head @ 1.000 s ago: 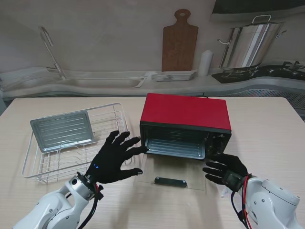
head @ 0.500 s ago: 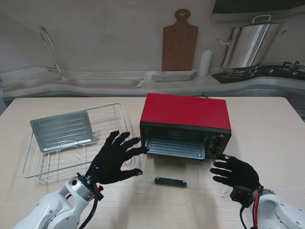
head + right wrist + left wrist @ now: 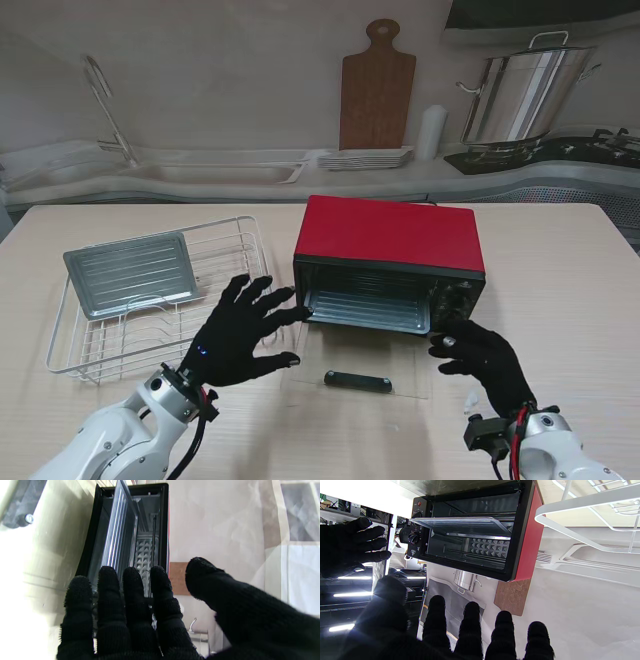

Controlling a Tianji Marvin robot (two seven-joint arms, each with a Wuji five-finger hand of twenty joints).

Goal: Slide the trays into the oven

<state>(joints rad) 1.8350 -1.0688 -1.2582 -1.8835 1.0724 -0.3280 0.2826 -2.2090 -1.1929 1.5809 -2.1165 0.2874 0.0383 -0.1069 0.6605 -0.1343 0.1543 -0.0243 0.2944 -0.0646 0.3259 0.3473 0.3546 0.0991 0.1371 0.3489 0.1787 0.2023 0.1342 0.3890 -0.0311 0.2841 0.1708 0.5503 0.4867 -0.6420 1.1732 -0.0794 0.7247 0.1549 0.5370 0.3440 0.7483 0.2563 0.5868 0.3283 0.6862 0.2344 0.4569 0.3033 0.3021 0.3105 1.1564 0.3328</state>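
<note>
the oven (image 3: 388,260) sits red-topped in the middle of the table (image 3: 560,260), its glass door (image 3: 360,370) folded flat toward me with the black handle (image 3: 358,380) at the near edge. one tray (image 3: 368,311) is inside already, sitting in the open mouth with its front rim showing. the other tray (image 3: 133,273) lies in the wire rack (image 3: 80,360) off to the left, well apart from the oven. so two trays, one oven, one rack.

the left hand (image 3: 238,332) hovers between rack and oven, black-gloved, all five fingers spread wide and holding nothing. its fingertips (image 3: 296,315) reach right up to the oven's left front corner, just beside the tray's rim; whether they touch it i cannot tell. the rack's tray is to the left of that hand and farther from me, not touched.

the right hand (image 3: 482,362) is at the oven's right front corner, beside the door's right edge, near the knobs (image 3: 461,300). its fingers point at the oven, held close side by side with the thumb out, empty. in the right wrist view the fingers (image 3: 135,597) line up straight at the open mouth and the tray's edge (image 3: 117,530) stands beyond them, apart.

from the left wrist the tray (image 3: 462,525) shows on its rails in the cavity.

behind the table i count one cutting board (image 3: 377,88), one big steel pot (image 3: 520,92), a stack of plates (image 3: 366,158) and a sink (image 3: 215,170).
</note>
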